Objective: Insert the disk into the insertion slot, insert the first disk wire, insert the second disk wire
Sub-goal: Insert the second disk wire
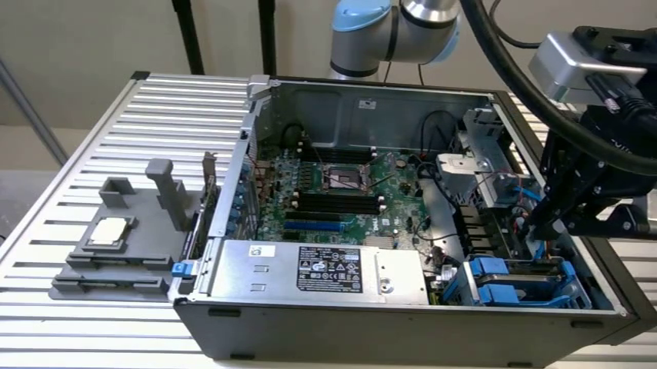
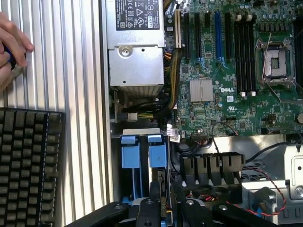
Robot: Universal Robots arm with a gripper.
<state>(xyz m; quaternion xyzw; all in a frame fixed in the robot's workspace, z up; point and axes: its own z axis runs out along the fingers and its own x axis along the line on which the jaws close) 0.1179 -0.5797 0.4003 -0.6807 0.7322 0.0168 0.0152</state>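
Judging this as the wire stage, not the disk stage. Reads as disk (image 2: 157,153) already sitting in the slot (image 2: 140,131), at the near corner of the case (image 1: 411,323) on the exterior view's right, just beside the power supply (image 1: 328,269). Mostly seeing the blue carrier tabs, little of the disk's metal body, so can't confirm full seating.

Gripper (image 1: 531,227) down inside the case, right over the slot, apart from the motherboard (image 1: 339,192). Pincer state: mostly closed; cannot tell from either view whether on something. Can't make out whether a wire plug is being carried. Loose red and black wires (image 2: 265,189) close by in the wrist view.

Orientation, as a guess: long axis along the case's near wall, tab end facing the power supply, other end toward the exterior view's right. Can't tell flat or on edge.

Next move, by judgement: needs a plug squared up to the disk's connector end and a straight push along that axis. Tight space, so clearance from the nearby wires matters.

Also noting a person's hand (image 2: 12,47) and a keyboard (image 2: 26,165) on the table outside the case.
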